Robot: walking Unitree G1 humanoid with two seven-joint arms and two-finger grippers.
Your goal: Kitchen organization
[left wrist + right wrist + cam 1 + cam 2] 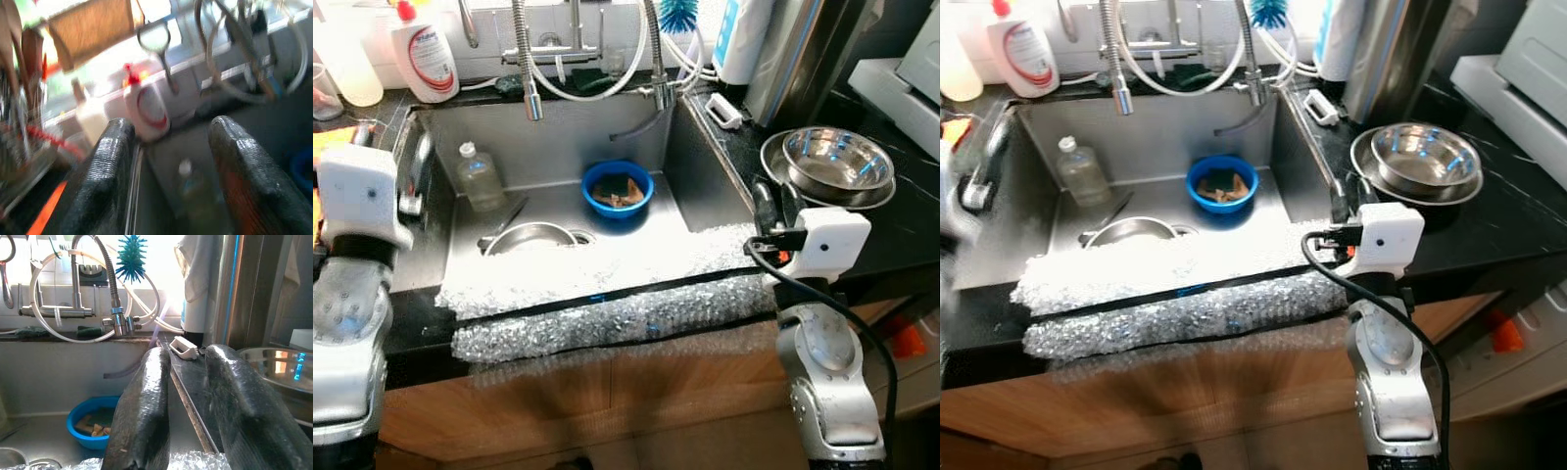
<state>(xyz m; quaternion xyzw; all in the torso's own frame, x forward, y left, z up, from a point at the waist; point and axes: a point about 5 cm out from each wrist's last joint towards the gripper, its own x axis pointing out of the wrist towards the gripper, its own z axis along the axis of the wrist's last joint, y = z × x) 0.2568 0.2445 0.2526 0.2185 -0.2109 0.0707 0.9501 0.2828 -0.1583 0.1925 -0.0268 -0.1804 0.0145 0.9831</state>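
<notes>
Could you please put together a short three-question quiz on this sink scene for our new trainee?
1. True or false: the blue bowl in the sink holds brownish scraps.
2. Where do the stacked steel bowls stand? A) inside the sink; B) on the black counter to the robot's right of the sink; C) on the floor.
3. Fill in: the front edge of the sink is covered with a strip of ____ wrap.

Key: 1 true; 2 B; 3 bubble.
</notes>
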